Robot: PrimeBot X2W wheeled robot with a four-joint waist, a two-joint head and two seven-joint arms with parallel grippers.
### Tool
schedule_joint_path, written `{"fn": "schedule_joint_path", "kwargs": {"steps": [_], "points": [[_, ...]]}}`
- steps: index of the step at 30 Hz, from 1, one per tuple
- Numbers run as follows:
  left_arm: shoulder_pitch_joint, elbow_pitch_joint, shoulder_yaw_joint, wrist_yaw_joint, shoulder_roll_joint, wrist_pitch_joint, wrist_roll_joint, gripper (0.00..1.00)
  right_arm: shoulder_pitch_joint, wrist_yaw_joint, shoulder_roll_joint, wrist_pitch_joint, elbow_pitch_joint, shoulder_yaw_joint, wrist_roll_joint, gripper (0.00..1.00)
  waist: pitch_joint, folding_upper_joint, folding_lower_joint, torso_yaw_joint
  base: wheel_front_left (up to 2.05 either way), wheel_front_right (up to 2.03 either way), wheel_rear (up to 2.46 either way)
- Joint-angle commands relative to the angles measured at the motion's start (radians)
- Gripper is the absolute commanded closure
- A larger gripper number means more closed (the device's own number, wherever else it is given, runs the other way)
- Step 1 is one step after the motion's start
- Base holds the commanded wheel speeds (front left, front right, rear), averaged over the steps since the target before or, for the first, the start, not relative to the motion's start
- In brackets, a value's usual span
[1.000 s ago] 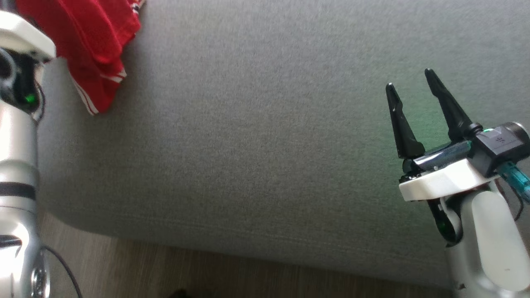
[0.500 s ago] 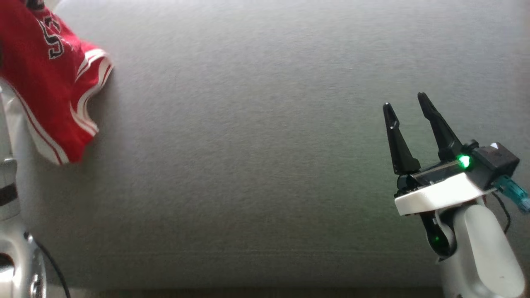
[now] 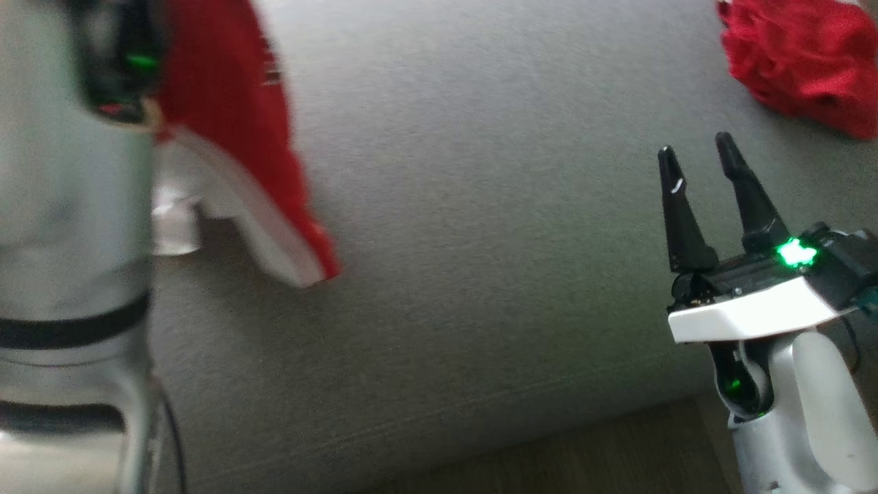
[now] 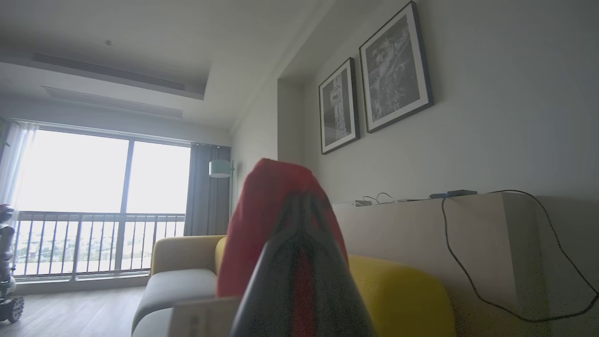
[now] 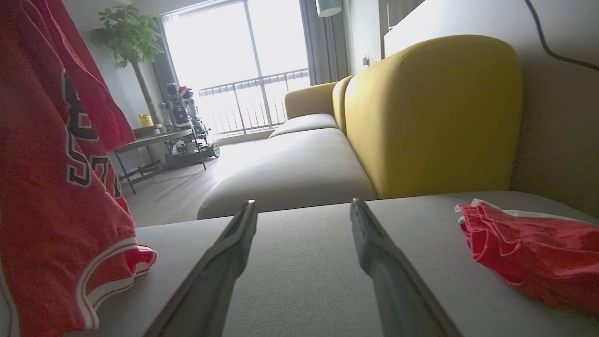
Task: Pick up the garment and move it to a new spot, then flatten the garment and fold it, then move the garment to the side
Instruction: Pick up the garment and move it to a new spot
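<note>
The left gripper [image 4: 302, 199] stays clamped on the red jersey [image 3: 233, 137], which hangs over the grey sofa seat [image 3: 480, 240]. The right gripper [image 3: 695, 145] has its 2 fingers wide, empty. The head view has swung, revealing a crumpled red garment [image 3: 802, 62].

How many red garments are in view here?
2. A red jersey hangs from the left gripper; a crumpled red garment lies on the grey cushion, far right. More may be hidden.

The left forearm [image 3: 68, 206] stands close against the head view's left edge, badly blurred. The left pincer [image 4: 302, 199] has its fingers pressed together, apparently pinching the red garment [image 4: 262, 210]. The right pincer [image 3: 695, 145] sits low at the right, fingers spread wide and empty, above its pale wrist [image 3: 748, 315].
</note>
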Motion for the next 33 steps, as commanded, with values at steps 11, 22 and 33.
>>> {"fn": "schedule_joint_path", "kwargs": {"steps": [11, 22, 33], "points": [[0.05, 0.143, -0.246, 0.032, -0.086, -0.036, -0.057, 1.0, -0.064, 0.0, 0.009, -0.009, -0.106, 0.022, 0.043, 0.0, 0.091, -0.0001, 0.0, -0.18, 0.0, 0.0, 0.0], [0.08, 0.277, -0.65, 0.063, -0.088, -0.076, -0.293, 0.0, -0.062, 0.0, 0.009, -0.009, -0.087, 0.032, 0.041, 0.0, 0.084, -0.0001, 0.0, -0.175, 0.0, 0.0, 0.0], [0.14, 0.187, -0.436, 0.127, 0.008, -0.088, -0.209, 0.0, -0.033, 0.0, 0.009, -0.009, -0.077, 0.016, -0.027, 0.0, -0.002, -0.0001, 0.0, -0.006, 0.0, 0.0, 0.0]]}}
